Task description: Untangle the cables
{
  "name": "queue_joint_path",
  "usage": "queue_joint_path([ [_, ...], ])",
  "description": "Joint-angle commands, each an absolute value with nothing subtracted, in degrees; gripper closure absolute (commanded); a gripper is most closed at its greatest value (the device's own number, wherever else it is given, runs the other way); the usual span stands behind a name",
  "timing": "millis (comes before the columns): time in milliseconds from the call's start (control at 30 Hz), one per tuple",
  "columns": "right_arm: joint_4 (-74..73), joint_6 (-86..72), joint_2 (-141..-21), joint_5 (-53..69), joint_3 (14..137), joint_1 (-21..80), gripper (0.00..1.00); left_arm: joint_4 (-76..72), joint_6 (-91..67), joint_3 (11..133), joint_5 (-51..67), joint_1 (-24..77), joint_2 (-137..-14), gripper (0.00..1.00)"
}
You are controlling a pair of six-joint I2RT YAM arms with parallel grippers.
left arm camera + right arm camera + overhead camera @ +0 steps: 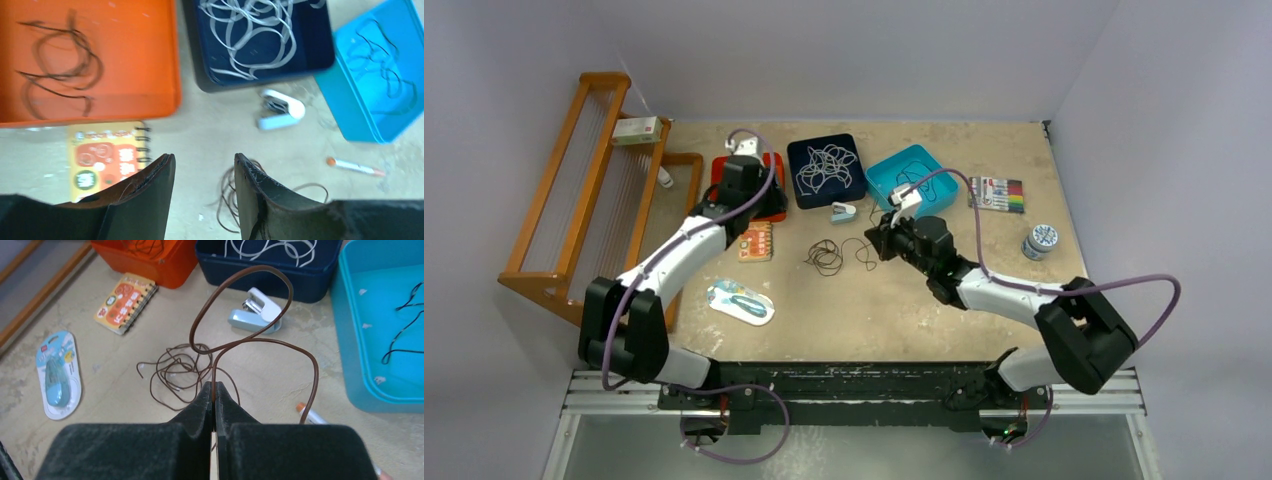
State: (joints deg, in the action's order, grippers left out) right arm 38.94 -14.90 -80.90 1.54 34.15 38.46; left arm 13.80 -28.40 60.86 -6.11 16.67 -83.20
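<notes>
A tangle of dark brown cables lies on the table's middle; it also shows in the right wrist view and the left wrist view. My right gripper is shut on one brown cable, whose loop rises above the fingers; in the top view this gripper is just right of the tangle. My left gripper is open and empty, above the table by the orange tray. Brown cables lie in the orange tray, white ones in the navy tray, black ones in the teal tray.
A stapler lies between the navy tray and the teal tray. A spiral notebook, a blister pack, a red-and-white pen, a marker set and a small jar are around. A wooden rack stands at left.
</notes>
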Motion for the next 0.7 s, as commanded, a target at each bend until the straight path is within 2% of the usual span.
queue_joint_path([
  [0, 35.25, -16.3, -76.28, -0.87, 38.65, 37.46, 1.0, -1.39, -31.98, 53.89, 0.03, 19.38, -78.97, 0.54],
  [300, 26.92, -18.65, -75.98, -7.75, 45.49, 36.74, 1.0, -25.76, -41.7, 40.24, 11.63, 21.3, -69.96, 0.53],
  [500, 27.86, -21.38, -78.94, -9.32, 47.89, 36.74, 1.0, -34.03, -47.04, 38.6, 17.45, 22.02, -69.14, 0.51],
  [667, 30.14, -22.8, -80.72, -7.04, 49.38, 36.75, 1.0, -34.85, -46.7, 39.54, 20.16, 25.26, -73.06, 0.51],
])
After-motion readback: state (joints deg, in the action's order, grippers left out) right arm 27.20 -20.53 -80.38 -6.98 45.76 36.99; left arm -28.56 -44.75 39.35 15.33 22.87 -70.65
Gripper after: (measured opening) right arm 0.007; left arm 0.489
